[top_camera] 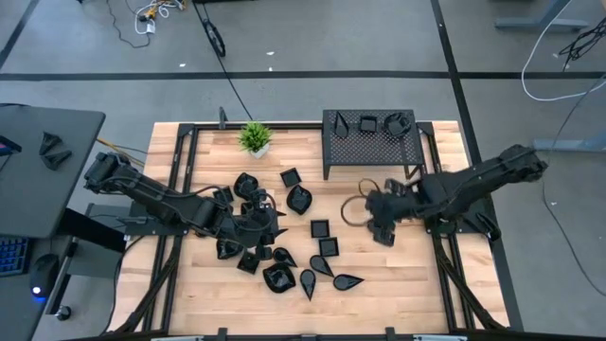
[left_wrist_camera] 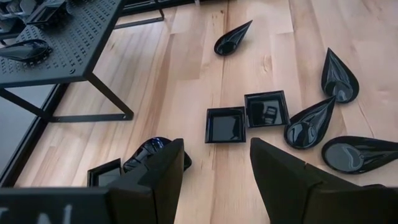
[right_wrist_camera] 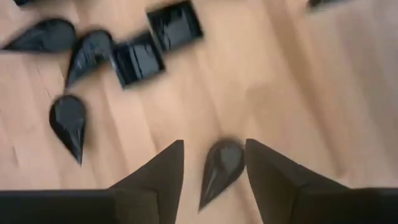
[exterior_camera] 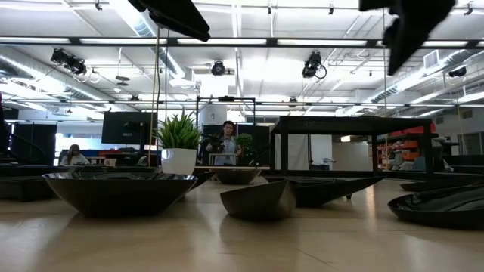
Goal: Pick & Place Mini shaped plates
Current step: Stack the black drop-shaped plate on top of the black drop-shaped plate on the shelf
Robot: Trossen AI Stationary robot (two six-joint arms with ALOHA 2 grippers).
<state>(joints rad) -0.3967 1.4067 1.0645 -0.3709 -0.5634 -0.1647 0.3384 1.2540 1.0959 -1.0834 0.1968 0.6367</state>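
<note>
Several glossy black mini plates [top_camera: 319,228], square, teardrop and rounded, lie scattered on the middle of the wooden table. My left gripper [top_camera: 275,225] is part open, well above them; its wrist view [left_wrist_camera: 217,143] looks onto two square plates [left_wrist_camera: 225,124] and teardrops [left_wrist_camera: 309,123]. My right gripper [top_camera: 379,227] hovers open to the right of the pile. In its wrist view [right_wrist_camera: 214,144] a teardrop plate [right_wrist_camera: 222,163] shows between the two fingers, on the wood. A few more plates [top_camera: 367,123] rest on the rack's top. My right gripper points down from well above the teardrop plate. The view is blurred, but neither finger touches it.
The black perforated rack [top_camera: 369,156] stands at the table's far right. The small green potted plant [top_camera: 254,137] stands at the far edge, left of the rack. Bare wood lies along the near edge and between the pile and the right arm. People show in the room behind.
</note>
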